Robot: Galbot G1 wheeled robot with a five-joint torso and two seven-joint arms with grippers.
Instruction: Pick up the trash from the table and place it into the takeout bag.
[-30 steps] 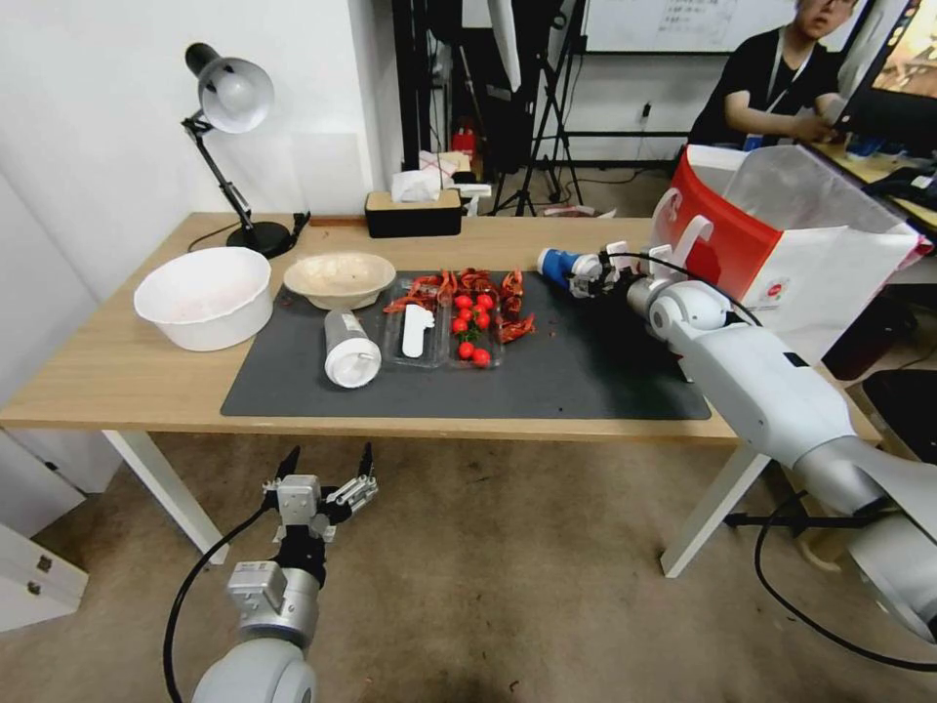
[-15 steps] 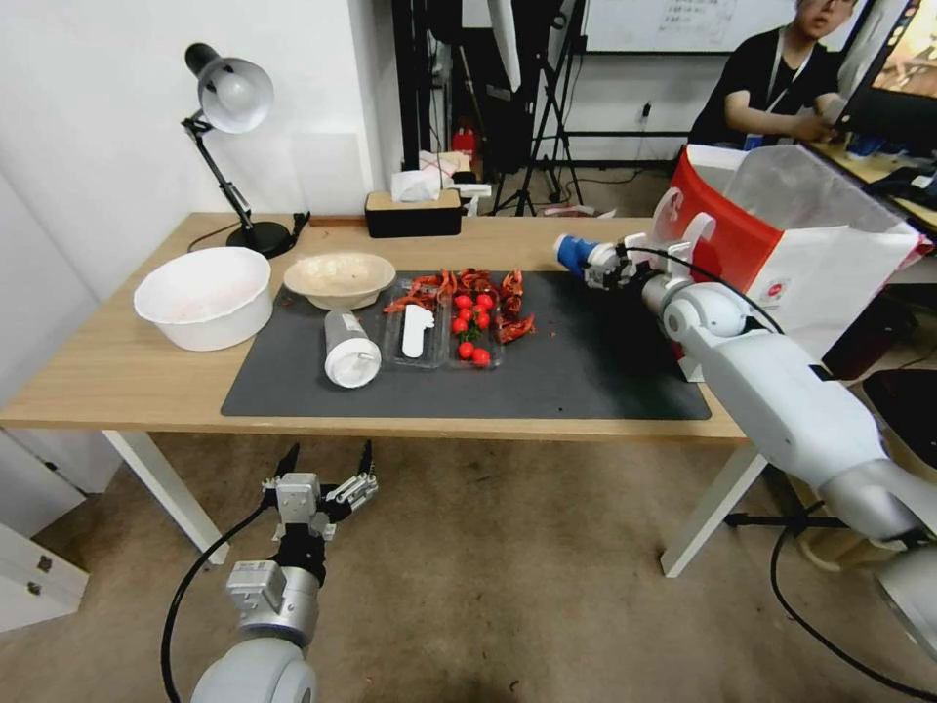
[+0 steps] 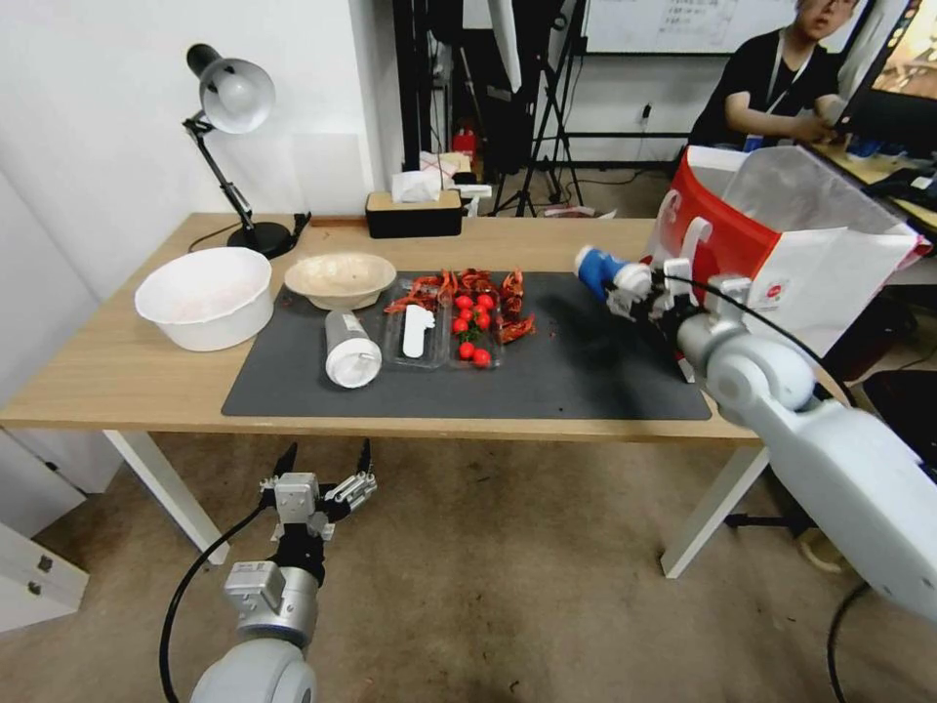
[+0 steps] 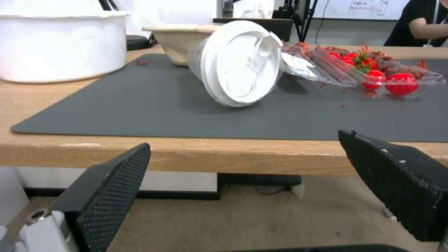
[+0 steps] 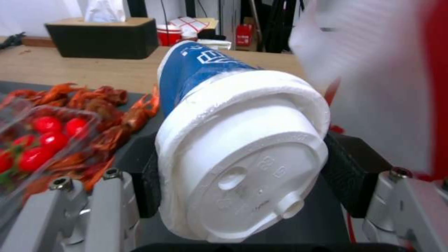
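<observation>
Right gripper (image 3: 630, 285) clamped on the blue paper cup (image 3: 597, 267), held tilted above the far right end of the dark mat (image 3: 586, 381), just beside the takeout bag (image 3: 781, 244) on the table (image 3: 117, 371). Left gripper (image 3: 322, 467) parked low before the table edge, fingers spread wide. Clear lidded cup (image 3: 348, 348) on its side on the mat, beige bowl (image 3: 340, 277) behind it.
</observation>
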